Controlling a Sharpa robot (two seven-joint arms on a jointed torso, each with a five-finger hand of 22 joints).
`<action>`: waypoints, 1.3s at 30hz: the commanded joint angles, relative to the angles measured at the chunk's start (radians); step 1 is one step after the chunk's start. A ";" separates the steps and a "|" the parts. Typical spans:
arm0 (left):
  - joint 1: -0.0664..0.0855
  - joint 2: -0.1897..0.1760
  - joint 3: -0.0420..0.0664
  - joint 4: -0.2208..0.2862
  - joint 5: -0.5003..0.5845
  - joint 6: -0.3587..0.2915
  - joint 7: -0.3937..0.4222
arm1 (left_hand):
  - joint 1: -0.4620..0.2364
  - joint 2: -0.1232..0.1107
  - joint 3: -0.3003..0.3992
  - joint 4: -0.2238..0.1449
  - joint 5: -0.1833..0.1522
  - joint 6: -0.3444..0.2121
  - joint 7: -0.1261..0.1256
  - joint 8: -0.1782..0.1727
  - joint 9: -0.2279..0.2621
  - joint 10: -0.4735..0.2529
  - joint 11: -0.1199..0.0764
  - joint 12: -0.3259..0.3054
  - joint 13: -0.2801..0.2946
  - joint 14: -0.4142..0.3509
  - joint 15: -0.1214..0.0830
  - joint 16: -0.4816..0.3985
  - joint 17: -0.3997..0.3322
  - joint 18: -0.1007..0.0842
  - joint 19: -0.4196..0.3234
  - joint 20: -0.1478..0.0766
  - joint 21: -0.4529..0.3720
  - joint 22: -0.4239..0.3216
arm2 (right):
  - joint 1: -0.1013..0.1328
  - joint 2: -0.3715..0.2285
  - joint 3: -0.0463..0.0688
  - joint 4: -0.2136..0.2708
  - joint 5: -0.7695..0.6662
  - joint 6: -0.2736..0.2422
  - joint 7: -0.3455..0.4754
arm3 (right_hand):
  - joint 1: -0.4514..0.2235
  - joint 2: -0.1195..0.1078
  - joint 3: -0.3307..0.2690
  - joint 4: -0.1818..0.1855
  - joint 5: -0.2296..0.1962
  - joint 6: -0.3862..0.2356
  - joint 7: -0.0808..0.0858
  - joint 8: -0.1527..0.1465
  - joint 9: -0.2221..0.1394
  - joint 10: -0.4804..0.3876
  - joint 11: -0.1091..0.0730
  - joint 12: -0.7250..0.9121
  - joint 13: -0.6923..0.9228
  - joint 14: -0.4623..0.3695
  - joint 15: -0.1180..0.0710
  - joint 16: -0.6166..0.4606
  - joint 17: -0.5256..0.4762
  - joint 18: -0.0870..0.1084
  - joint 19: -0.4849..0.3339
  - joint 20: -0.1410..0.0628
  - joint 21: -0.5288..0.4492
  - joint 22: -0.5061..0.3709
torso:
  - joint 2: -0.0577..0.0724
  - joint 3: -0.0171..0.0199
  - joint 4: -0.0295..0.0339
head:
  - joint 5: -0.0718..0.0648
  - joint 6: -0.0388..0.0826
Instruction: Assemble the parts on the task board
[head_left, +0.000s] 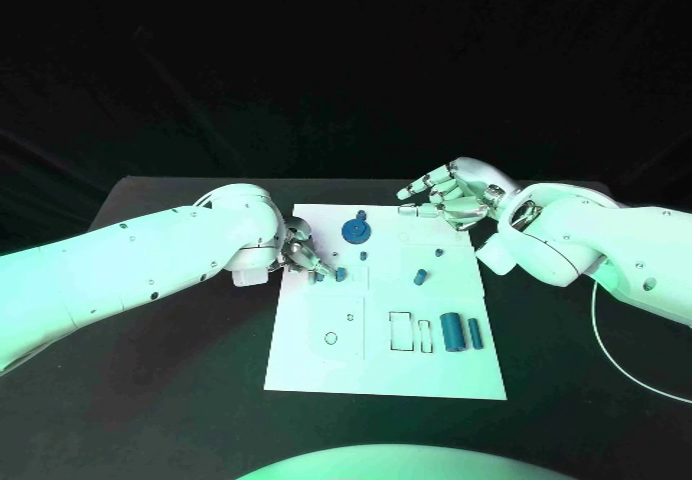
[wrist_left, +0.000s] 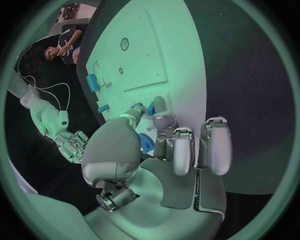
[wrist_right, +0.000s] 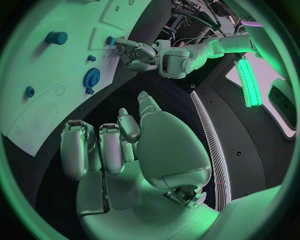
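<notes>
The white task board (head_left: 325, 365) lies in the middle of the table. My left hand (head_left: 300, 254) hovers over its left side, nearly closed, above a small blue peg (wrist_left: 150, 108). A blue gear (head_left: 355, 231) lies just beyond that hand. Further right are a short blue peg (head_left: 420, 277) and a smaller blue piece (head_left: 430, 251). Two blue cylinders (head_left: 460, 331) lie near the right edge. My right hand (head_left: 454, 195) hovers over the board's far right corner, fingers loosely bent, holding nothing.
Rectangular slots (head_left: 408, 332) and a round hole (head_left: 330, 338) are cut in the board's near half. Black table (head_left: 159, 400) surrounds the board on all sides. A thin white cable (head_left: 613, 350) trails from my right arm over the table.
</notes>
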 joint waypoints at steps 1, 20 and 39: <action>-0.007 -0.012 -0.003 0.009 -0.008 -0.037 -0.015 | 0.001 0.014 -0.038 0.020 -0.036 0.010 -0.001 -0.002 -0.003 0.009 0.002 0.009 0.005 0.105 -0.007 0.003 0.263 -0.007 0.072 -0.006 0.007 0.189 | -0.001 0.001 0.000 0.000 -0.003 0.015 0.009 | -0.005 0.001 -0.005 -0.001 0.007 0.006 0.000 0.003 0.001 -0.004 0.001 -0.001 -0.001 0.054 -0.006 -0.006 0.032 0.017 -0.008 0.000 -0.007 -0.002 | 0.000 -0.0004 -0.0003 | -0.001 0.001; -0.006 -0.096 0.024 0.060 0.263 -0.319 0.214 | 0.126 0.058 -0.159 0.066 0.043 -0.123 0.057 -0.038 -0.031 -0.216 0.052 -0.264 -0.254 0.045 0.033 -0.115 0.118 0.086 -0.097 0.021 -0.441 -0.140 | -0.005 0.000 0.000 -0.003 -0.003 0.016 0.009 | -0.005 0.001 -0.005 -0.001 0.007 0.006 0.000 0.003 0.001 -0.004 0.001 -0.001 -0.001 0.054 -0.006 -0.006 0.032 0.017 -0.008 0.000 -0.007 -0.002 | -0.001 0.0003 0.0023 | -0.007 0.004; -0.015 0.003 -0.007 -0.008 -0.130 -0.508 0.637 | 0.566 0.005 -0.023 -0.076 -0.022 -0.209 0.128 -0.294 -0.274 -0.431 0.150 -0.654 -0.688 -0.309 0.115 -0.791 -0.604 0.150 -0.296 0.107 -1.052 -0.591 | -0.008 0.004 0.000 -0.008 -0.003 -0.013 0.023 | -0.002 0.009 -0.004 -0.003 0.009 0.006 0.000 0.003 0.001 -0.003 0.000 0.001 0.000 0.055 -0.006 -0.005 0.035 0.016 -0.006 0.000 -0.006 0.001 | 0.001 -0.0010 -0.0001 | -0.021 0.020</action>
